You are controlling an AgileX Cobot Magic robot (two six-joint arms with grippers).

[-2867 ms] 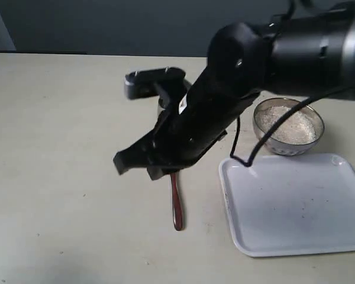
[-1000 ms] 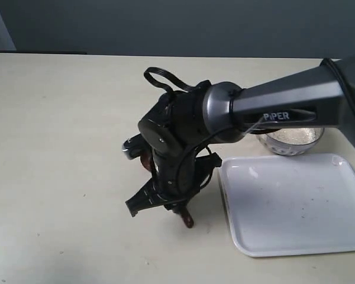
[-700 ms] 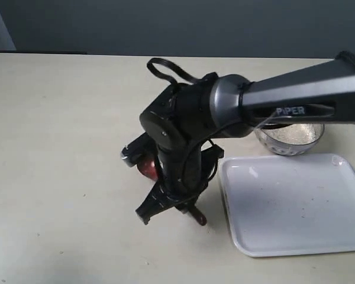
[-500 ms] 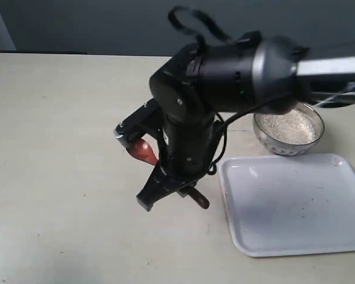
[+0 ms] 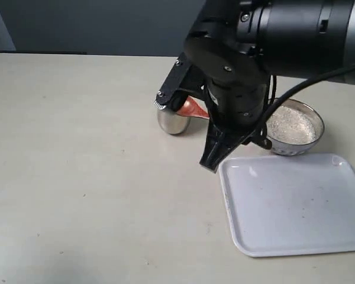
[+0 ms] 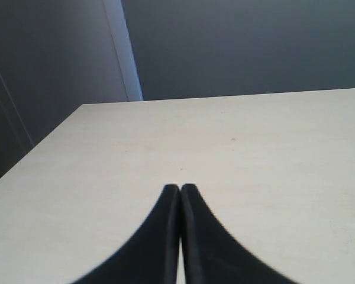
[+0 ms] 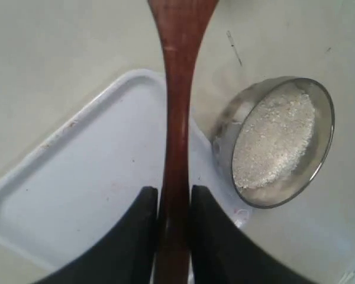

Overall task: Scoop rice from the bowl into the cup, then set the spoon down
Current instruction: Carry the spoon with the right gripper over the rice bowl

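My right gripper [image 7: 173,192] is shut on the thin handle of the dark reddish-brown wooden spoon [image 7: 177,112] and holds it in the air. In the exterior view the spoon's scoop [image 5: 190,108] shows beside the upper right of the small steel cup [image 5: 172,122], under the big black right arm [image 5: 242,59]. The steel bowl [image 5: 286,148] stands to the right with white rice [image 5: 291,125] heaped in it. The right wrist view shows the bowl [image 7: 225,142] and its rice [image 7: 273,139] beside the handle. The left gripper [image 6: 180,188] is shut on nothing over bare table.
A white rectangular tray [image 5: 296,207] lies in front of the bowl at the right, and its corner [image 7: 89,177] lies under the spoon in the right wrist view. The beige table [image 5: 77,177] stretches left of the cup.
The right gripper closed on the spoon, lifted it off the table and carried it back and to the right, toward the cup and bowl. The cup has come into view.
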